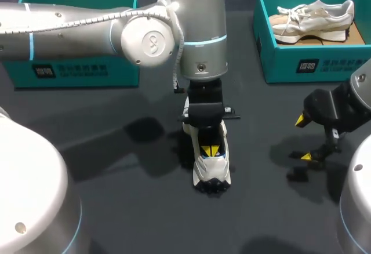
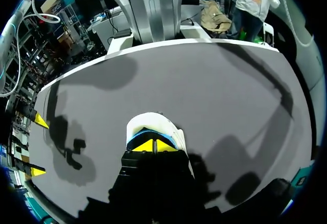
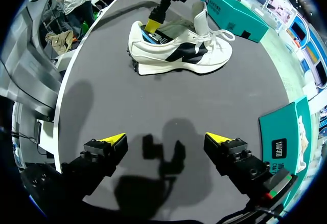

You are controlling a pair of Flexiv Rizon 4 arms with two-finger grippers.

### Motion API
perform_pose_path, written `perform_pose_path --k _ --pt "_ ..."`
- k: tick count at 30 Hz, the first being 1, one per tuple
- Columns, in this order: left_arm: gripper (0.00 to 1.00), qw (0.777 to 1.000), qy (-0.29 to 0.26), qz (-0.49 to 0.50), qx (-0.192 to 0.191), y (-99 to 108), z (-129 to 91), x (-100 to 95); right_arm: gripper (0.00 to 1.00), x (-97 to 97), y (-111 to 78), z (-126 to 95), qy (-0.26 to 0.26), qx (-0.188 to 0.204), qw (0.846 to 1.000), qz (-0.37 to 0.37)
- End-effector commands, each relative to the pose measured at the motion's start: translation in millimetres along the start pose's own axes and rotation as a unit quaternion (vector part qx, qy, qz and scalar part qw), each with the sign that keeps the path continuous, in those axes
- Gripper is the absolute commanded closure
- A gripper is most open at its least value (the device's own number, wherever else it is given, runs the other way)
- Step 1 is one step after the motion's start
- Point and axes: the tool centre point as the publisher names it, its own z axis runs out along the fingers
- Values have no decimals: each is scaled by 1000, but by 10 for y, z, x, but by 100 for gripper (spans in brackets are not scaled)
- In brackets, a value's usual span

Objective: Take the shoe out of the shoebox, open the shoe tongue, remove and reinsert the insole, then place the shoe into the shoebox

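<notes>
**Shoe out on the bench, insole step in hand**

The shoe point(image 1: 211, 170) stands on the bench point(image 1: 145, 219) at the centre of the head view, its toe toward 12 o'clock. It is white with dark side panels. In the right wrist view its tongue point(image 3: 200, 17) stands up and a blue edge, probably the insole point(image 3: 152, 37), shows at the heel.

The left claw point(image 1: 210, 150) comes straight down into the shoe's opening with its yellow tips together. I cannot tell whether they pinch the insole.

The right claw point(image 1: 304, 138) hangs over bare bench at 3 o'clock from the shoe, well apart from it, with its fingers wide apart and nothing between them.

As I judge it, taking the shoe out and opening the tongue are done, and the insole work is under way. Reinserting the insole and boxing the shoe are left.

The left box point(image 1: 75, 68) sits at 10 o'clock. The right box point(image 1: 313, 62) sits at 2 o'clock and holds a second shoe point(image 1: 313, 19). Each has a small dark label point(image 1: 308, 66) on its front wall, with white marks too small to read.
</notes>
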Motion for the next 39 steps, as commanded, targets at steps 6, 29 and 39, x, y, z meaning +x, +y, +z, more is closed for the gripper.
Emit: perform_pose_path --k 6,29,39 --pt "100 999 3 -16 -43 138 391 71 0 17 2 3 -2 1 1000 0" --pt "100 1000 19 3 -13 -2 449 -26 0 17 2 3 -2 1 1000 0" --pt "100 996 43 -16 -72 362 821 155 0 17 2 3 -2 1 1000 0"
